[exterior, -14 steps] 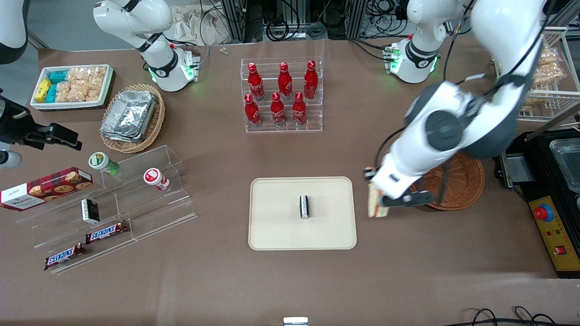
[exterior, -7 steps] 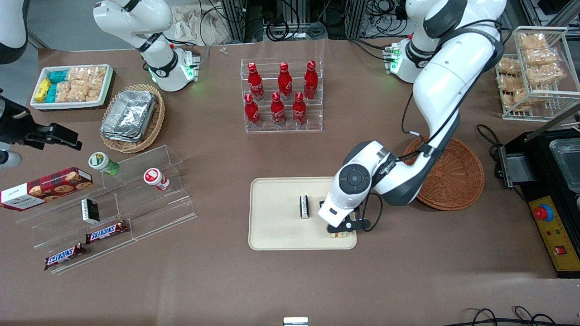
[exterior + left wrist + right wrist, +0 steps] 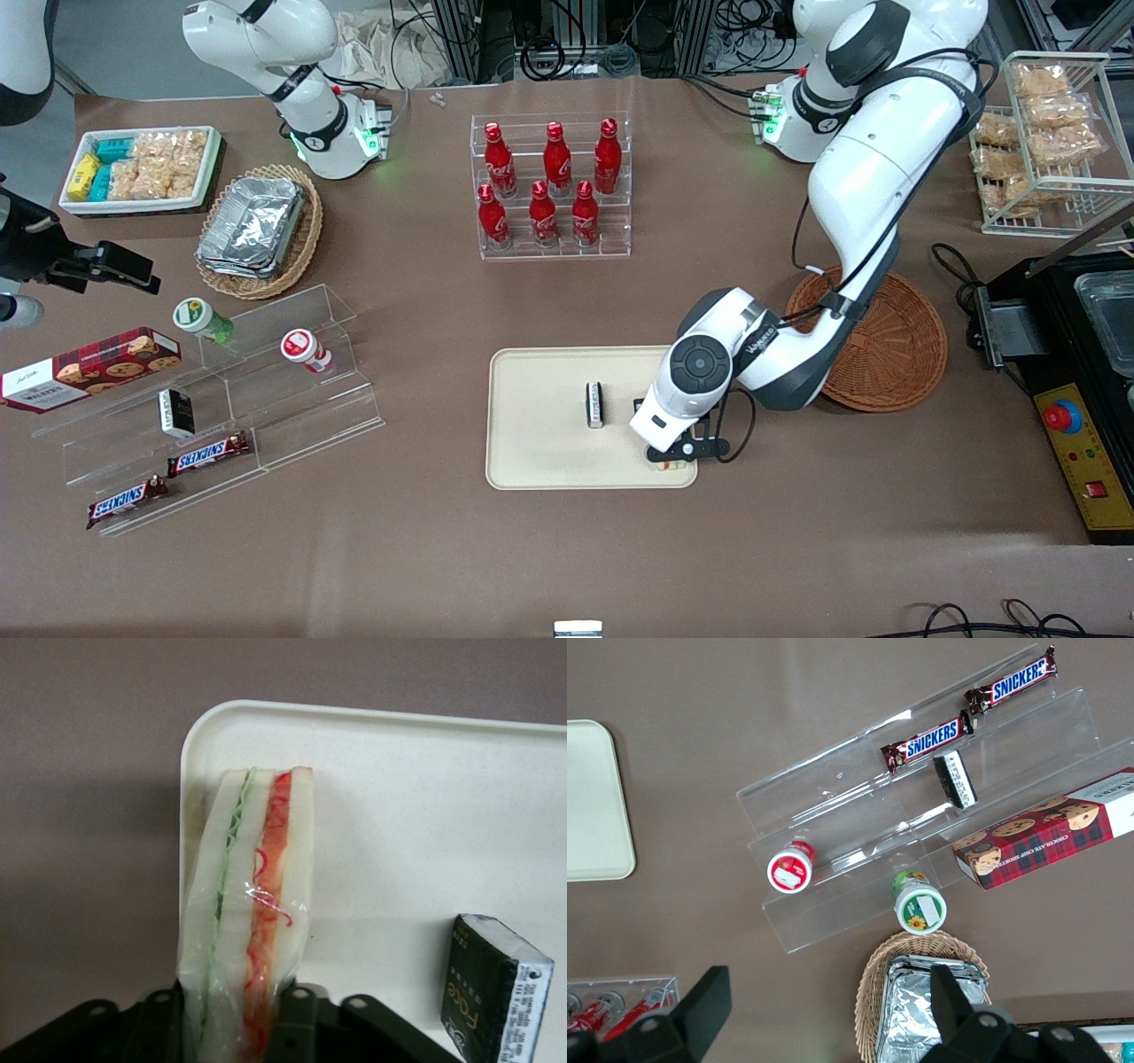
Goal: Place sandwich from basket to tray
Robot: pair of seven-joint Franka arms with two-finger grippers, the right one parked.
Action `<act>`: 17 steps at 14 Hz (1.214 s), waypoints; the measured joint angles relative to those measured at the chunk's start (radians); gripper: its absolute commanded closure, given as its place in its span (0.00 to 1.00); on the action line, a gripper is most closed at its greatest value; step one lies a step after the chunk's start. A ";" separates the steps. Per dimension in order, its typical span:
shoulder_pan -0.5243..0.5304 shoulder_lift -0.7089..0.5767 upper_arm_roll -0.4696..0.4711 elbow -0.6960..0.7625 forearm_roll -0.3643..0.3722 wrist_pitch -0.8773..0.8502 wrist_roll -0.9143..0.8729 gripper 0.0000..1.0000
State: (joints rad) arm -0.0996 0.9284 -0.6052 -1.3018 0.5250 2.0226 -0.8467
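Sandwich (image 3: pixel 252 912) wedge, wrapped in clear film, stands on edge between the two fingers of the left gripper (image 3: pixel 671 457), which are closed on its lower end; the white bread layers, a green line of filling and an orange-red one run up from the fingers. Its upper end reaches close to a rounded corner of the tray (image 3: pixel 540 461), and it sits over the tray's surface just inside the rim; whether it touches the surface cannot be told. In the front view the gripper is low over the tray's corner nearest the front camera, at the working arm's end, and only a sliver of the sandwich shows under it. A small black packet with white lettering (image 3: pixel 594 404) stands on edge near the middle of the tray, apart from the sandwich. The reddish-brown wicker basket (image 3: pixel 886 354) lies beside the tray toward the working arm's end of the table, partly covered by the arm. Farther from the front camera, a clear rack holds red bottles (image 3: pixel 554 186).
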 measured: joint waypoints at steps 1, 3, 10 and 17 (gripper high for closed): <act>0.000 0.000 0.000 0.000 0.000 0.000 0.000 0.00; 0.000 -0.001 -0.001 0.005 0.000 0.000 0.000 0.00; 0.086 -0.173 -0.003 0.058 -0.030 -0.179 0.000 0.00; 0.353 -0.497 -0.004 -0.145 -0.230 -0.257 0.230 0.00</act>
State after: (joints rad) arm 0.2536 0.4314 -0.6091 -1.4468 0.2948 1.7661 -0.6165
